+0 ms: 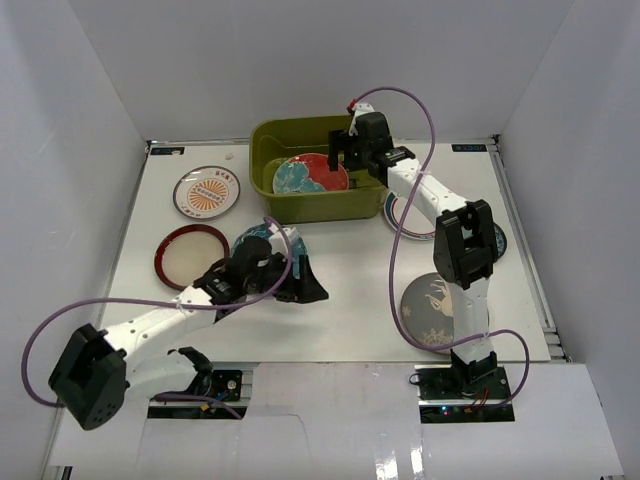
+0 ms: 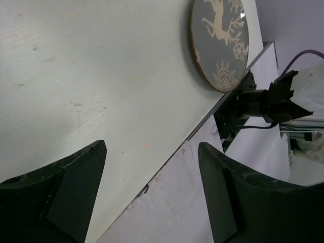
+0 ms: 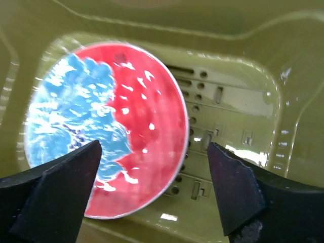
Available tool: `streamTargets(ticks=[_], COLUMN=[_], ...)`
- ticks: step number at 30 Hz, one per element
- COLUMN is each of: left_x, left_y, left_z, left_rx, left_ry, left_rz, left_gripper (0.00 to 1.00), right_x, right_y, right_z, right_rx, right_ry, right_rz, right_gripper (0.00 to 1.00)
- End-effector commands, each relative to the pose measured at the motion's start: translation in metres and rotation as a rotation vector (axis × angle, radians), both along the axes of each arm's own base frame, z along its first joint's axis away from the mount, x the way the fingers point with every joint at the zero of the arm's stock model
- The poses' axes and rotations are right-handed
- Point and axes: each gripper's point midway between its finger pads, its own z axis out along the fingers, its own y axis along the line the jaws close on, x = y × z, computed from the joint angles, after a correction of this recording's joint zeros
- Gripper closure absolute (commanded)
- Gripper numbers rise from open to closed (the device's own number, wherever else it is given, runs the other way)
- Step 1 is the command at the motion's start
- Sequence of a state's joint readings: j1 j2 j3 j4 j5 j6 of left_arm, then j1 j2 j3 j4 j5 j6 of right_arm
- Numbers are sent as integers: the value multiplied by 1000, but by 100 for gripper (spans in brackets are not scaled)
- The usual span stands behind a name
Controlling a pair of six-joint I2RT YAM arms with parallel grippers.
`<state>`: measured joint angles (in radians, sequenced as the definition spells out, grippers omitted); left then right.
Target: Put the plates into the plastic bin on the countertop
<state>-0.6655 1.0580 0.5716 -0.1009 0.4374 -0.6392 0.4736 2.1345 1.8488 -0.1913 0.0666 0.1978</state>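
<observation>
Presently right fingers (image 3: 55,197) gape wide over the red-and-turquoise plate (image 3: 147,126) in the plastic bin (image 3: 243,66), left fingers (image 2: 66,197) likewise above the countertop (image 2: 76,76).

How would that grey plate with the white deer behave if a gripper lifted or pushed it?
The grey deer plate looks rigid and glossy, so it probably holds its shape but might slip when gripped. Lying flat on the countertop, it would likely slide rather than roll. It sits near the front edge, so a push that way could drop it.
</observation>
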Motion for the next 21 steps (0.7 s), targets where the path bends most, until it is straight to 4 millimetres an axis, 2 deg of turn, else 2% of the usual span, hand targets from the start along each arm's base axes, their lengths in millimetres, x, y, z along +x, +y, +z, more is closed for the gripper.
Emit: streamTargets(ticks=[1, 2, 3, 4, 5, 6, 7, 8, 9, 10, 11, 12, 13, 16, 17, 18, 19, 20, 21], left_x=[6, 8, -1, -1, 0, -6, -7, -14, -13, -14, -15, -15, -15, -9, -7, -4, -4, -2, 0], left_y=[-35, -42, -53, -61, -68, -81, -90, -105, -113, -122, -129, -144, -150, -168, -173, -180, -185, -189, -196], left_z=[17, 4, -1, -2, -14, -14, -15, -23, -25, -26, -29, -34, -37, -48, -49, -52, -53, -55, -53], left_rx=[-1, 36, 44, 39, 71, 62, 60, 77, 86, 88, 95, 101, 102, 102, 97, 91, 86, 86, 77], left_ry=[-50, -27, -21, -22, 4, -8, -13, -4, -14, -20, -23, -25, -24, -11, -10, -8, -3, 1, -2], left_rz=[25, 41, 12, 5, 6, -23, -31, -63, -64, -72, -79, -91, -98, -102, -101, -104, -114, -115, -119], left_gripper=[20, 20, 21, 22, 22, 22, 22, 23, 23, 23, 24, 24, 25, 26, 26, 26, 26, 26, 26], right_x=[-9, -17, -29, -40, -51, -70, -83, -95, -118, -130, -142, -166, -177, -219, -231, -248, -256, -263, -275], right_y=[8, 13, 12, 15, 13, 8, 5, 0, -11, -15, -19, -31, -34, -54, -57, -65, -68, -71, -79], right_z=[106, 120, 146, 159, 157, 187, 196, 174, 200, 208, 208, 200, 202, 182, 175, 189, 163, 156, 161], right_rx=[91, 128, 161, 196, 202, 230, 244, 231, 261, 290, 304, 317, 340, 385, 406, 440, 436, 438, 455], right_ry=[-153, -160, -187, -190, -174, -218, -227, -181, -232, -261, -268, -265, -288, -271, -253, -313, -271, -262, -289], right_rz=[65, 100, 119, 152, 167, 188, 206, 206, 213, 221, 223, 222, 229, 215, 216, 227, 221, 217, 209], right_gripper=[7, 6, 6, 6, 5, 5, 5, 7, 8, 10, 14, 16, 21, 43, 54, 56, 56, 56, 56])
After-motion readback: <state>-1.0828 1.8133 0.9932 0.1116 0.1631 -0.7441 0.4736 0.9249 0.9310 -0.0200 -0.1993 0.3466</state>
